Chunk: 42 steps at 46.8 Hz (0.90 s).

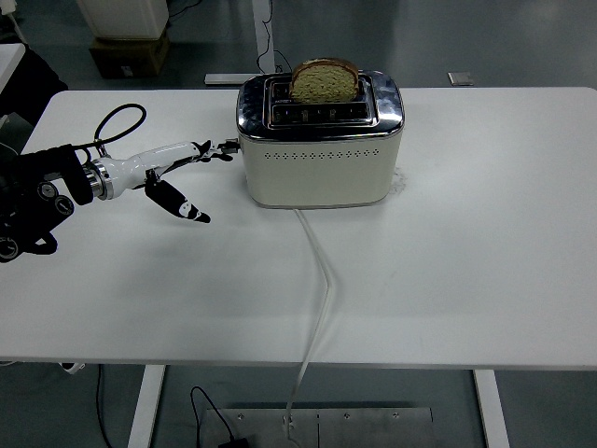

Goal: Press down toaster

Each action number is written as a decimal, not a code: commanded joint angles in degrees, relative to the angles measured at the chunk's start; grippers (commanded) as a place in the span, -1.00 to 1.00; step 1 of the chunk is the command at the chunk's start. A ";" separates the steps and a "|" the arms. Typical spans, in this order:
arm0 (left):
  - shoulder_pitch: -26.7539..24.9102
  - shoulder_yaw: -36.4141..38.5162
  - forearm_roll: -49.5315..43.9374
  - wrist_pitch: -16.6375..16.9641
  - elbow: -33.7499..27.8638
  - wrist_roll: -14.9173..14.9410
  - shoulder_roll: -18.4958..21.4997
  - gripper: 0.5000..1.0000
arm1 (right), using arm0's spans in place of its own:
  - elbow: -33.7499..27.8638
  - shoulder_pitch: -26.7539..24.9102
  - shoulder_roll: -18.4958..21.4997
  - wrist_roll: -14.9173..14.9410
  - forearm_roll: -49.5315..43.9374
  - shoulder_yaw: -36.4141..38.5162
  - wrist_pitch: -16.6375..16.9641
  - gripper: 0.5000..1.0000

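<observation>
At the toaster (320, 140) lever (227, 147), your left hand (177, 168), fingers extended and gripping nothing, makes contact; bread (324, 80) sits high, so pressing remains.
</observation>
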 commanded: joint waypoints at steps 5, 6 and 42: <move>0.18 0.01 -0.26 0.18 0.18 -0.01 -0.01 1.00 | 0.09 0.00 0.00 0.00 0.00 0.00 0.00 0.99; 0.18 0.01 -0.34 0.18 0.27 -0.01 -0.01 1.00 | 0.00 0.00 0.00 0.00 0.00 0.00 0.00 0.99; 1.49 0.27 -0.43 0.18 3.44 -0.01 -1.95 1.00 | 0.00 0.00 0.00 0.00 0.00 0.00 0.00 0.99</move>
